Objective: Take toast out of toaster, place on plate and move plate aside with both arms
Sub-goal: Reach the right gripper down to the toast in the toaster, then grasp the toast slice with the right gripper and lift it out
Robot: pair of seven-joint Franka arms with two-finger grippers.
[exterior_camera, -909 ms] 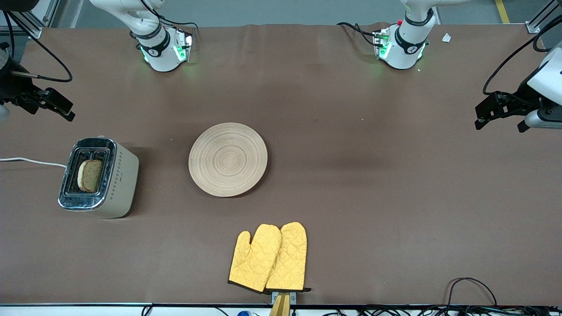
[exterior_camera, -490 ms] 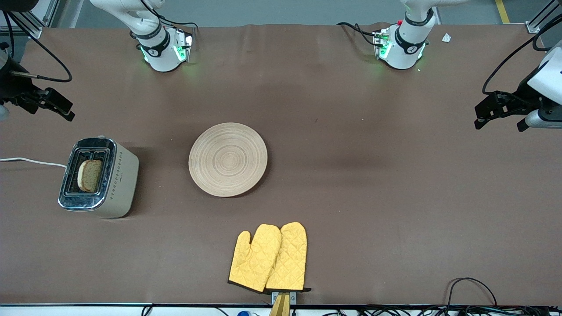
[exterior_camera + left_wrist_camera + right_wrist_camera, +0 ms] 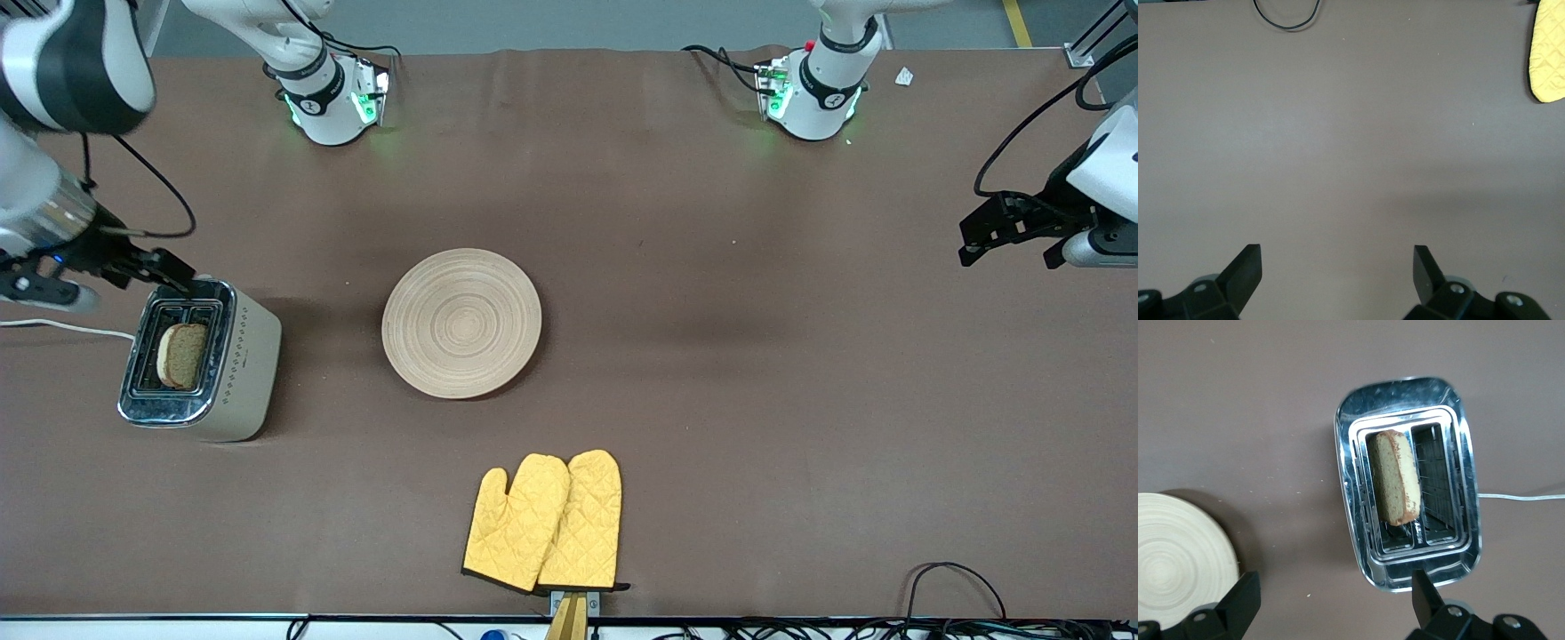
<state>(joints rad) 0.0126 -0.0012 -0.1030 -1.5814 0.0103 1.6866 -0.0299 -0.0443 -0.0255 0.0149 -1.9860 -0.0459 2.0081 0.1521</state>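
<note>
The toast (image 3: 182, 356) stands upright in one slot of a silver and cream toaster (image 3: 203, 359) at the right arm's end of the table; it also shows in the right wrist view (image 3: 1393, 477). The light-wood plate (image 3: 461, 322) lies flat mid-table, its edge in the right wrist view (image 3: 1178, 560). My right gripper (image 3: 164, 269) (image 3: 1335, 587) is open and empty, in the air over the toaster's end nearest the robot bases. My left gripper (image 3: 978, 236) (image 3: 1337, 261) is open and empty, waiting over bare table at the left arm's end.
A pair of yellow oven mitts (image 3: 544, 522) lies near the table's front edge, their corner in the left wrist view (image 3: 1546, 57). A white cord (image 3: 62, 327) runs from the toaster off the table. Black cables (image 3: 956, 587) lie at the front edge.
My right arm has swung in from the table's end, and its gripper is now over the toaster's end nearest the bases. The left gripper has barely shifted. Toast and plate have not moved.
</note>
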